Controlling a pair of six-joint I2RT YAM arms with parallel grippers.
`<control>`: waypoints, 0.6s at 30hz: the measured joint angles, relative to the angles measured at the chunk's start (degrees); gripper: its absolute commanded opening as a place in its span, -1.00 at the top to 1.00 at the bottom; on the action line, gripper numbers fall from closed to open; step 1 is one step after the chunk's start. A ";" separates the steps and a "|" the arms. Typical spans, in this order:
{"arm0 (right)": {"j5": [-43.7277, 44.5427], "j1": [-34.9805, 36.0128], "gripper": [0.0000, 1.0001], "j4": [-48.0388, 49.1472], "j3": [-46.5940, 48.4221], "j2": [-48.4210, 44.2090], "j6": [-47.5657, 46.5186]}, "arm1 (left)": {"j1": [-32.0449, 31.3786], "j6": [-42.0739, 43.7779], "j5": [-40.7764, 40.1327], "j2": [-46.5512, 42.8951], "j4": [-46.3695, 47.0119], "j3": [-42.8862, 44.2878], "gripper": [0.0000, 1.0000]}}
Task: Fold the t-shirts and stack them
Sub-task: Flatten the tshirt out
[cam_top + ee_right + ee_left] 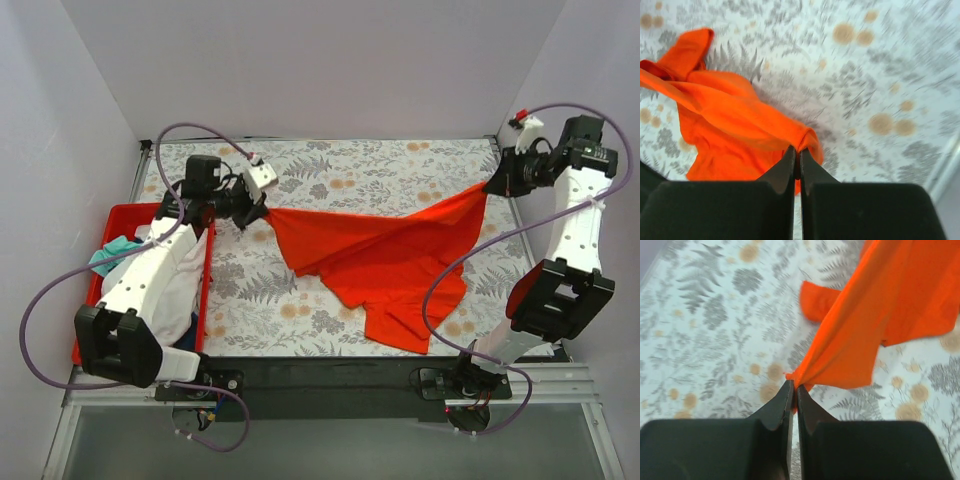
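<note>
An orange-red t-shirt (385, 258) hangs stretched between my two grippers above the table, its lower part resting on the cloth near the front middle. My left gripper (263, 212) is shut on one corner of the shirt at the left; in the left wrist view the cloth (875, 315) runs up from my gripper (794, 386). My right gripper (492, 186) is shut on the opposite corner at the far right; in the right wrist view the shirt (725, 125) bunches at my gripper (796, 150). White and teal shirts (175, 275) lie in the red bin.
A red plastic bin (120, 215) stands at the left edge under the left arm. The table has a grey fern-patterned cloth (380, 170). White walls close in on the left, back and right. A black rail (330, 375) runs along the front edge.
</note>
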 measured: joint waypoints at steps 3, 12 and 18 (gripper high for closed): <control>-0.20 0.00 0.97 0.17 9.75 -0.04 0.76 | 0.17 -6.47 -3.13 2.12 3.45 7.02 1.00; 3.87 -0.81 0.97 6.62 26.14 -3.19 8.46 | 0.17 -16.98 -10.97 5.75 10.67 21.18 1.00; 10.27 -0.98 0.97 13.84 25.90 -10.21 13.00 | 0.13 -18.45 -15.61 4.55 14.53 23.50 1.00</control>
